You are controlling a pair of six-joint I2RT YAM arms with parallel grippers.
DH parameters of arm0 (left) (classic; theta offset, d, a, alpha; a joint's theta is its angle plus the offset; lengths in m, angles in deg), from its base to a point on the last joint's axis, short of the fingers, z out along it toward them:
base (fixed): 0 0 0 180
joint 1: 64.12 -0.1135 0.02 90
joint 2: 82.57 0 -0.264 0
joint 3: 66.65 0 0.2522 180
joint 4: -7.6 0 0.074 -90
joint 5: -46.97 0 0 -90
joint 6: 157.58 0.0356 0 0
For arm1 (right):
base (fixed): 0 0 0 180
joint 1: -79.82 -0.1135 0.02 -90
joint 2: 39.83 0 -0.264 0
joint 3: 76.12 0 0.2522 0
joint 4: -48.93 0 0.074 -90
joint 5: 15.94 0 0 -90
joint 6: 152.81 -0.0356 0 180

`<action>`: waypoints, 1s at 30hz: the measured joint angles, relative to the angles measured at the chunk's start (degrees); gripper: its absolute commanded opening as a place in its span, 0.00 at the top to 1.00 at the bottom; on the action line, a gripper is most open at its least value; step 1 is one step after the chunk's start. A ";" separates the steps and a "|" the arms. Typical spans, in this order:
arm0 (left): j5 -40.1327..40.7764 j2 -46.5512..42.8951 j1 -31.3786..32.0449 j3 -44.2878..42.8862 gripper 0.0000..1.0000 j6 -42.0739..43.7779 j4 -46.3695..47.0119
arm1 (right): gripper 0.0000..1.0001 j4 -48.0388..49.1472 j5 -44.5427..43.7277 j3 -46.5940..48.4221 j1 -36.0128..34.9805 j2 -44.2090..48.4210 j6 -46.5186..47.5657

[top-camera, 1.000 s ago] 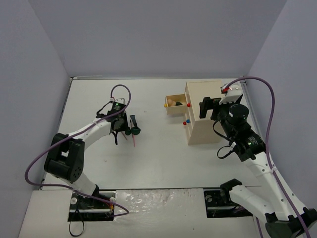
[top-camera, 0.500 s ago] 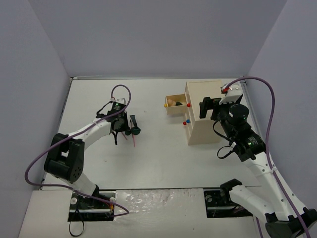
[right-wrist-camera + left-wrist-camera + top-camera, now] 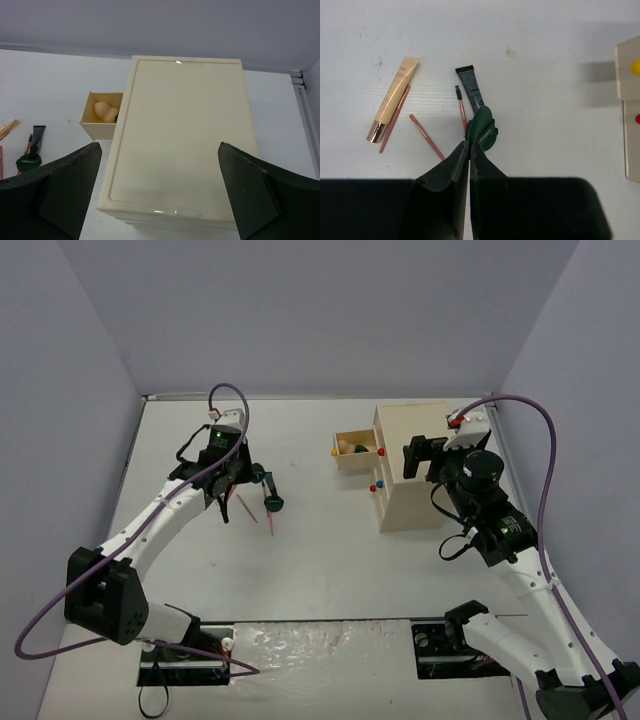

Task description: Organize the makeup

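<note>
Over on the left-arm side of the drawer box (image 3: 410, 500), the left gripper (image 3: 469, 144) is pressing its fingers tight together on a dark green item, held up above the dark green compact (image 3: 481, 131), with the black tube (image 3: 470, 85) and pink pencils (image 3: 426, 143) lying just beside it. Right gripper (image 3: 157, 146) is hanging spread wide above the drawer box.

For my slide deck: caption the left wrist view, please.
Left gripper, shut on a dark green item, above a dark green compact, black tube, tan tube and pink pencils.
</note>
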 measured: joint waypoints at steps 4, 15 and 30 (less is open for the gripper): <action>-0.29 0.81 5.04 -4.93 1.00 2.63 0.94 | 0.00 -0.01 -0.02 0.00 0.00 0.41 0.00; -4.71 16.44 15.89 -27.14 1.00 8.25 11.45 | 0.00 0.00 -0.08 0.00 0.00 1.33 0.00; -6.25 35.95 18.69 -41.69 1.00 11.34 8.67 | 0.00 0.00 -0.60 -0.05 0.00 1.41 0.02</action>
